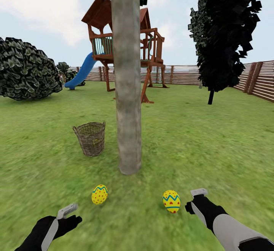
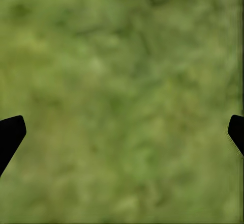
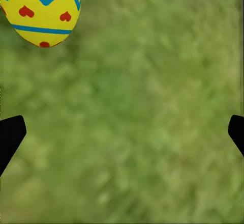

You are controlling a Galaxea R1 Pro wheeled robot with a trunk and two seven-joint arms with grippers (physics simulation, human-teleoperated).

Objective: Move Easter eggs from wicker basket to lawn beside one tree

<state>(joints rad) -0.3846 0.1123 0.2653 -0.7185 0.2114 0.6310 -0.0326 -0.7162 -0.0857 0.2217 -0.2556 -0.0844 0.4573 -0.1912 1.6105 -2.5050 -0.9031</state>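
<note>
2 Easter eggs, one (image 1: 99, 194) left and one (image 1: 171, 201) right, lie on the lawn (image 1: 213, 144) near the foot of the tree (image 1: 126, 91). The wicker basket (image 1: 90, 138) stands just beside the trunk; whether the 3rd egg remains inside cannot be told. The left gripper (image 1: 70, 213) and right gripper (image 1: 196, 199) hover low, both spread and empty.

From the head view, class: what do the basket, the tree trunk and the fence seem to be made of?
Wicker basket: woven brown wicker, open lattice, matte.
Tree trunk: pale grey-brown bark, mottled, rough-looking.
Fence: horizontal reddish-brown slats, probably wood.
</note>
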